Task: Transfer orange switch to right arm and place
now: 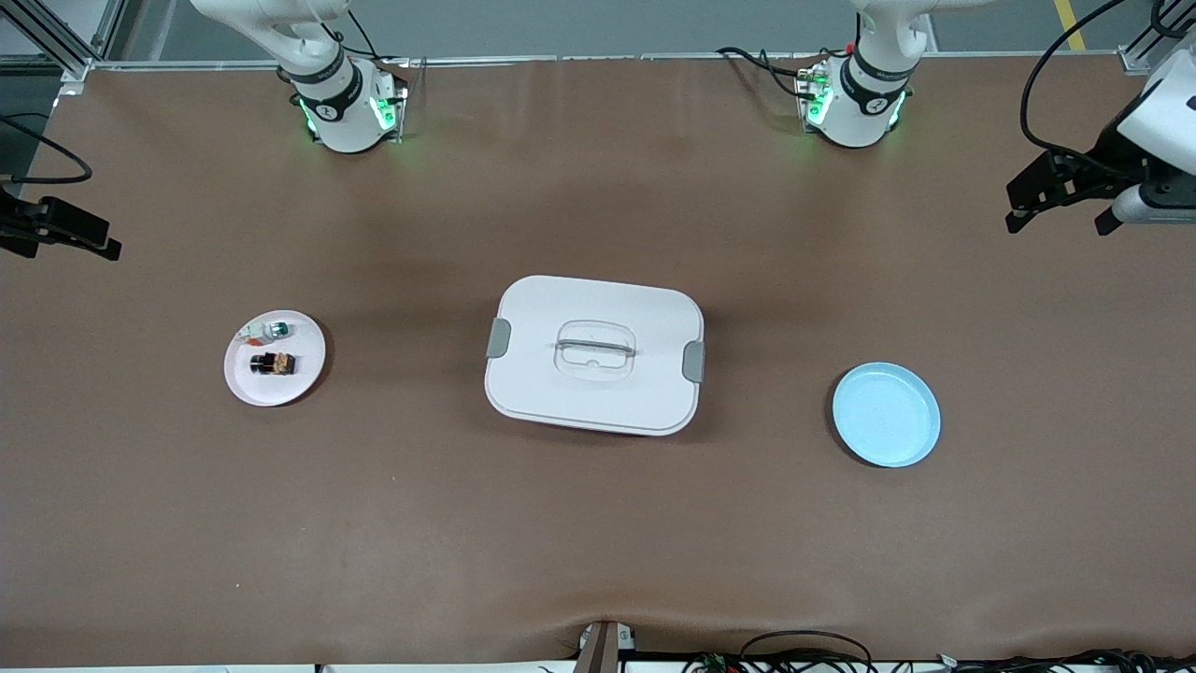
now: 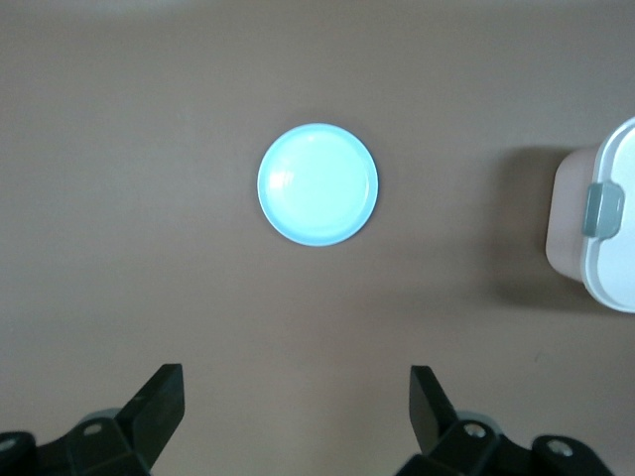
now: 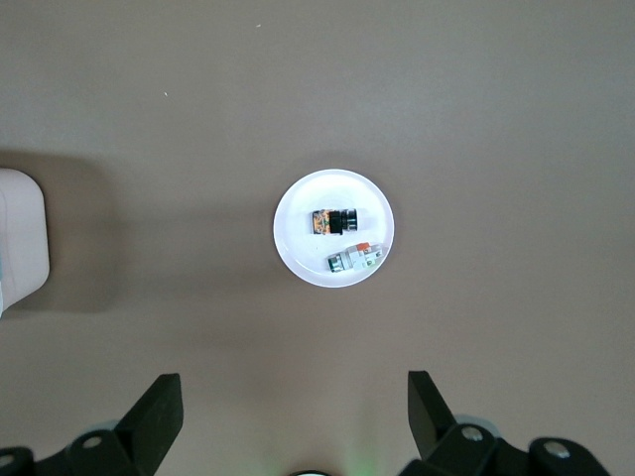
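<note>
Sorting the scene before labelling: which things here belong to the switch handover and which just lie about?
Job:
- tiny black block-shaped orange switch on the white plate
- left gripper, open
- right gripper, open

Lying about:
- small white piece
- white lidded box
- pale blue plate

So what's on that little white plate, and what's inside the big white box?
On the white plate lie the orange switch and a small white piece with teal and red bits. The big white box has its lid shut, so whatever is inside can't be seen.

place: robotics lab | evidence: two bolted arm bases (image 1: 348, 107), aluminium framing (image 1: 56, 42), cables (image 1: 804, 645)
</note>
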